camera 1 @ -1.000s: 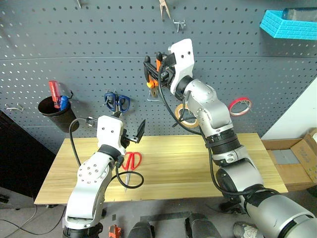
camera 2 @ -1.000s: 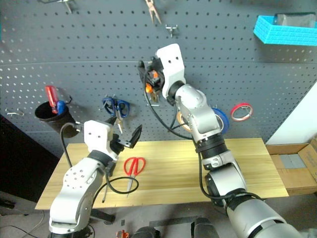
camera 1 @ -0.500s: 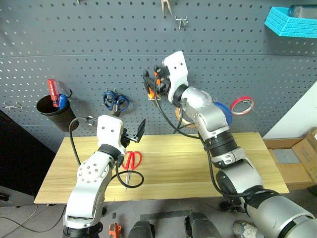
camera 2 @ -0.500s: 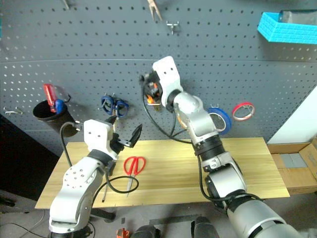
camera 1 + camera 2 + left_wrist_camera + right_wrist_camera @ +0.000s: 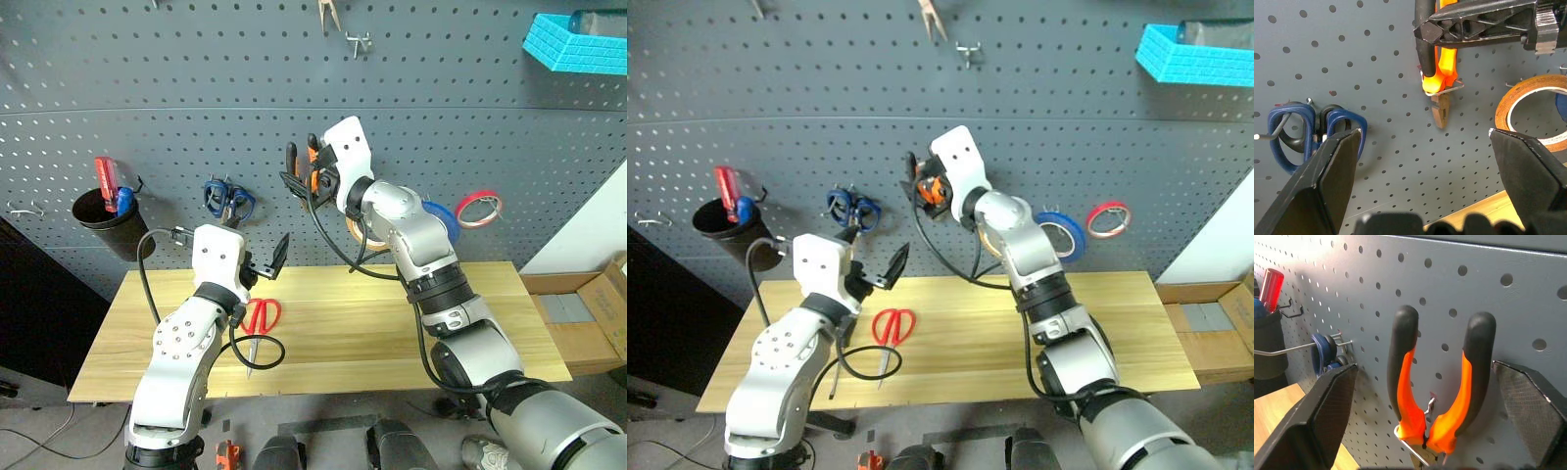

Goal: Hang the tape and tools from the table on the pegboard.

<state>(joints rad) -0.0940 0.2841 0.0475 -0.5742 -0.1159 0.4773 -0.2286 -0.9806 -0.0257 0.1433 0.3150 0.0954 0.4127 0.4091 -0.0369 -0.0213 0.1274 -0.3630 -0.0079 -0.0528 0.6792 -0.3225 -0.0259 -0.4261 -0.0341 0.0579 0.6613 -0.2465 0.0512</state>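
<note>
On the pegboard (image 5: 147, 88) the pliers (image 5: 1437, 387) sit in their hook, so we draw our wide-open, empty right gripper (image 5: 304, 176) straight back without touching the handles.

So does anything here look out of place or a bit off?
Mostly tidy. The pliers hang nose-down in a wire hook on the pegboard, handles up, between the right gripper's open fingers. The odd ones out are the red-handled scissors, lying on the table and not yet hung.

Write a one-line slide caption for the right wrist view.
Open right gripper faces orange-and-black pliers hanging on the pegboard.
</note>
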